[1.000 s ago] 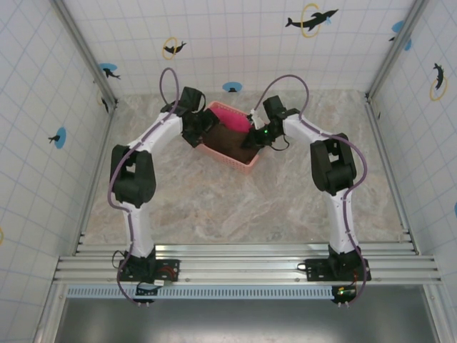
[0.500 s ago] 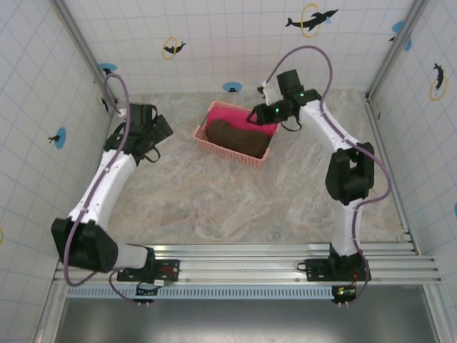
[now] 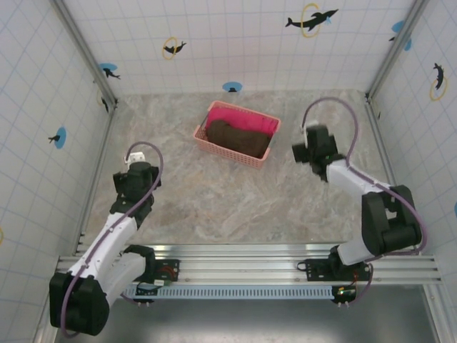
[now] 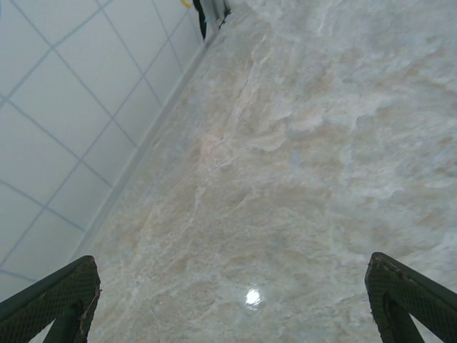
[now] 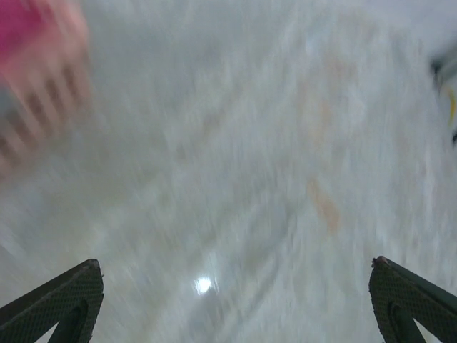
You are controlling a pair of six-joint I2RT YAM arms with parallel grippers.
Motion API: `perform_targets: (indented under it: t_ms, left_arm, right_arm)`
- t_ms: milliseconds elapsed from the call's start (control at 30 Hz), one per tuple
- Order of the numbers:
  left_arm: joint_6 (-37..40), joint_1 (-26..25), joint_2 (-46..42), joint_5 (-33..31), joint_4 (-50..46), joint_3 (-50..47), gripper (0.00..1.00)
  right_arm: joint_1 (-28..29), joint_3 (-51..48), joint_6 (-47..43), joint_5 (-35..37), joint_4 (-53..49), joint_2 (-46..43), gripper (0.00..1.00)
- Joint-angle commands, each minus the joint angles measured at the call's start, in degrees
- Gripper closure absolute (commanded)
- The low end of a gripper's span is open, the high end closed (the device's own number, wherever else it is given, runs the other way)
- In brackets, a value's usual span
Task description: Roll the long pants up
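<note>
The long pants (image 3: 238,137) lie as a dark brown bundle inside a pink basket (image 3: 227,153) at the back middle of the table. Nothing holds them. My left gripper (image 3: 133,177) sits low at the left, far from the basket. In the left wrist view the left gripper (image 4: 232,300) is open over bare marble, its fingertips (image 4: 61,293) wide apart. My right gripper (image 3: 308,151) hovers just right of the basket. The right wrist view is blurred; there the right gripper (image 5: 235,300) is open and empty, with the basket (image 5: 32,78) at the upper left.
A bright pink-red cloth (image 3: 247,119) lies in the basket behind the pants. Tiled walls close off the left (image 4: 64,121), back and right sides. A metal rail (image 3: 243,259) runs along the near edge.
Both arms have pulled back from the basket. The right gripper opened and swung to the right of it, leaving the pants inside. The left arm folded back toward the near left.
</note>
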Motion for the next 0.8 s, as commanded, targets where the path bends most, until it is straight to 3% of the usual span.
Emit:
perform_targets:
  t_ms: [0,100,200,300,367,433,567,633,700,767]
  left_arm:
    - [3.70,0.74,3.04,0.46,15.12,-6.49,0.03]
    - [5.04,0.72,9.13,6.10,24.69,-7.64,0.03]
    - [8.87,0.71,18.19,7.22,35.38,-5.68,0.03]
    - [15.76,0.71,26.18,13.37,39.11,-0.67,0.05]
    - [17.20,0.73,30.87,14.14,44.87,-0.82,0.06]
    - [19.76,0.13,32.32,19.10,47.73,-1.37,0.03]
    - [20.24,-0.08,37.01,19.76,58.84,-4.09,0.03]
    - [19.42,0.45,35.03,20.57,52.82,-3.40,0.03]
    - [19.85,0.44,35.81,20.23,55.28,-3.68,0.03]
    - [20.26,0.29,35.68,20.24,54.19,-3.41,0.02]
  right_arm:
    - [-4.50,-7.89,-2.28,6.40,23.21,-7.20,0.01]
    - [-7.05,-12.09,-1.40,-2.07,25.08,-11.42,0.01]
    - [-7.38,-14.41,-2.98,-5.47,21.45,-15.59,0.01]
    - [-8.18,-20.58,-1.41,-7.47,25.95,-18.96,0.01]
    - [-8.35,-24.19,-0.59,-8.98,29.74,-19.23,0.01]
    - [-7.96,-26.80,0.38,-8.54,35.46,-18.35,0.01]
    - [-7.85,-27.02,0.48,-10.66,46.37,-11.25,0.01]
    - [-7.97,-26.63,-0.28,-14.31,52.67,-4.21,0.01]
    - [-7.13,-24.29,-1.81,-17.10,59.40,4.77,0.01]
    - [-7.61,-20.07,-2.78,-18.57,43.23,0.26,0.01]
